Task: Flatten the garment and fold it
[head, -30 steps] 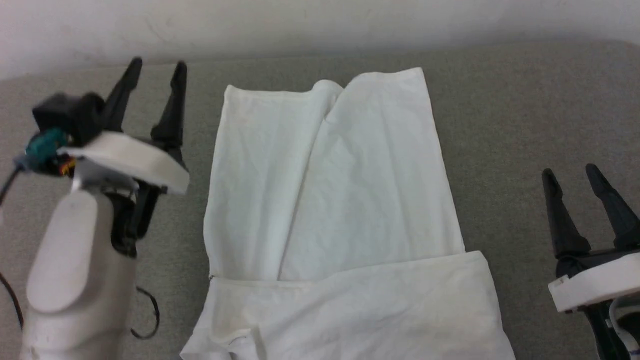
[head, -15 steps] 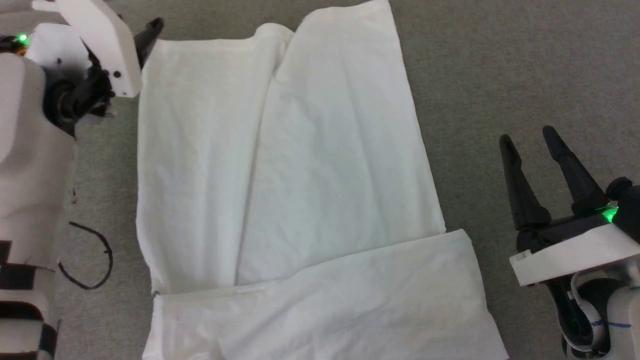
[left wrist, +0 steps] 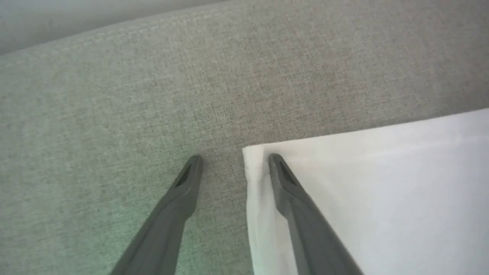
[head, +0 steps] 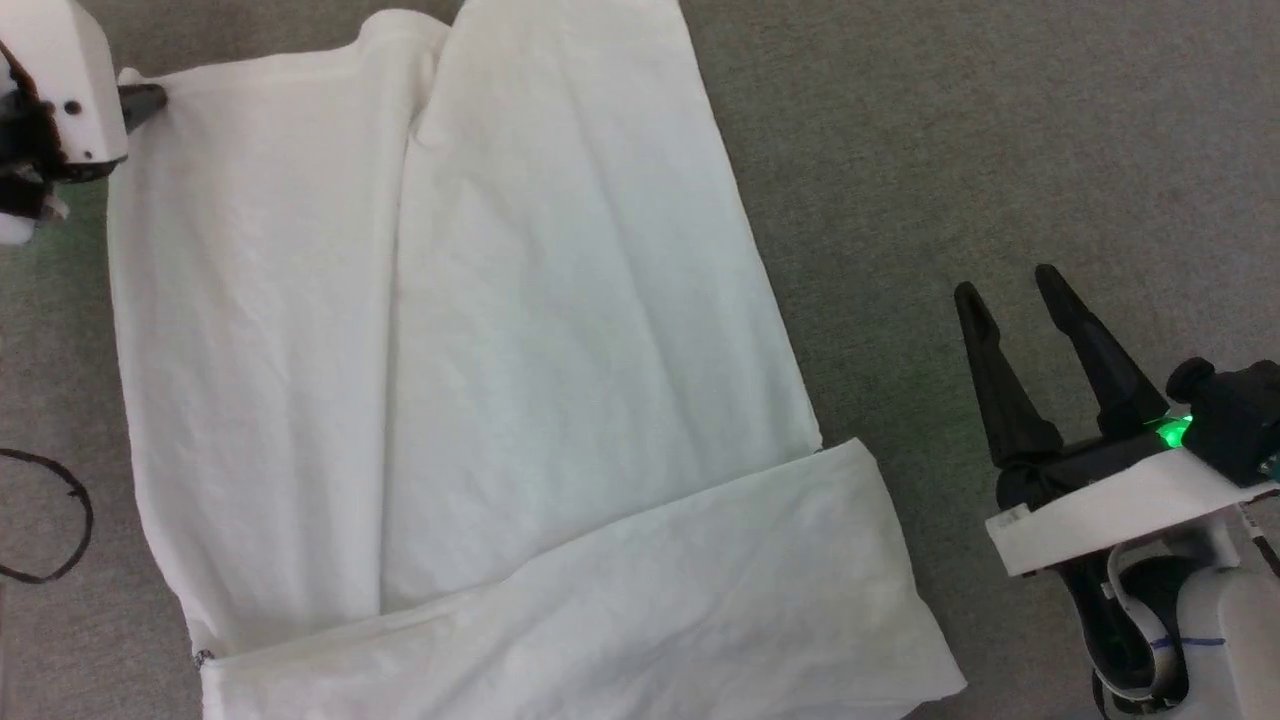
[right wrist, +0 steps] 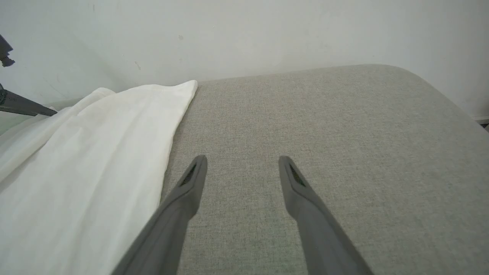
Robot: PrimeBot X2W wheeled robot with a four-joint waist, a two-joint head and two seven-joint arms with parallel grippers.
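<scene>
The white garment [head: 450, 350] lies spread on the grey padded surface [head: 1000, 150], its side panels folded in and a band folded across the near end. My left gripper [head: 140, 100] is at its far left corner. In the left wrist view this gripper [left wrist: 233, 158] stands open astride that corner of the garment [left wrist: 382, 191], one finger over the cloth, the other over the grey surface. My right gripper [head: 1007, 282] is open and holds nothing, over bare surface to the right of the garment. The right wrist view shows it [right wrist: 242, 158] beside the garment's edge [right wrist: 76, 172].
A thin black cable loop [head: 50, 520] lies on the surface at the left. A white wall [right wrist: 244, 34] rises behind the surface's far edge, which rounds off at the far right corner [right wrist: 420, 80]. Bare grey surface stretches to the right of the garment.
The head camera has shifted, so the whole scene sits differently. My left gripper has reached forward to the garment's far left corner. The right gripper has come down a little.
</scene>
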